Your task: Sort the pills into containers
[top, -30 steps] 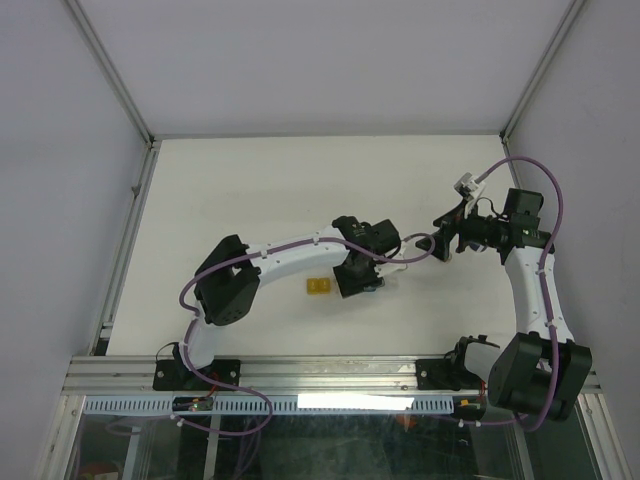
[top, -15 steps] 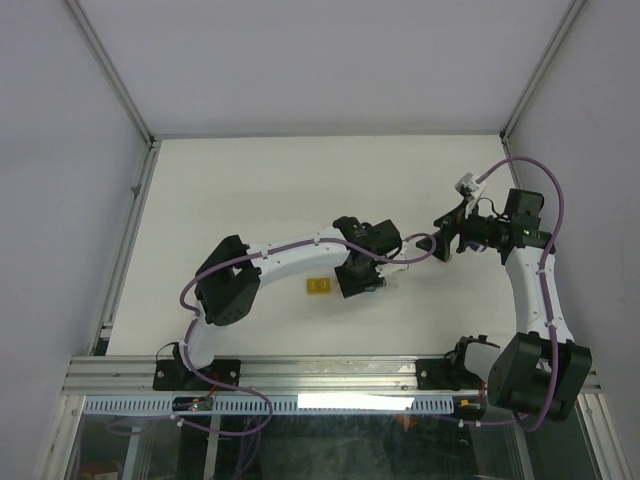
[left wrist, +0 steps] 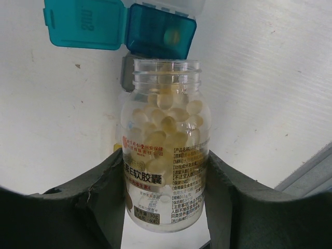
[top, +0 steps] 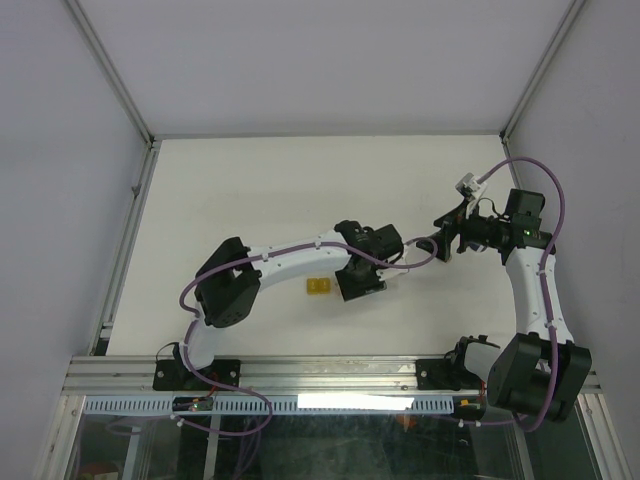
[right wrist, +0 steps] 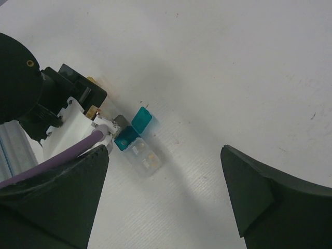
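Observation:
My left gripper (left wrist: pixel 163 154) is shut on a clear, uncapped bottle (left wrist: pixel 165 129) of pale yellow pills. The bottle's mouth points at a teal container (left wrist: pixel 161 31) with its lid (left wrist: pixel 85 23) folded open and one pill (left wrist: pixel 171 36) inside. A grey container (left wrist: pixel 126 72) sits behind the bottle neck. In the right wrist view the teal container (right wrist: pixel 126 138) adjoins clear containers (right wrist: pixel 146 156) that hold pills. My right gripper (right wrist: pixel 165 150) is open and empty, above and apart from them. A yellow container (top: pixel 319 287) lies left of my left gripper (top: pixel 362 284).
My right gripper (top: pixel 443 243) hovers right of the left one. The purple cable (right wrist: pixel 62 155) and the left arm's wrist (right wrist: pixel 57 104) fill the left of the right wrist view. The table's metal edge (left wrist: pixel 311 171) shows at the lower right of the left wrist view.
My left gripper with the bottle has barely moved. The right gripper has barely moved.

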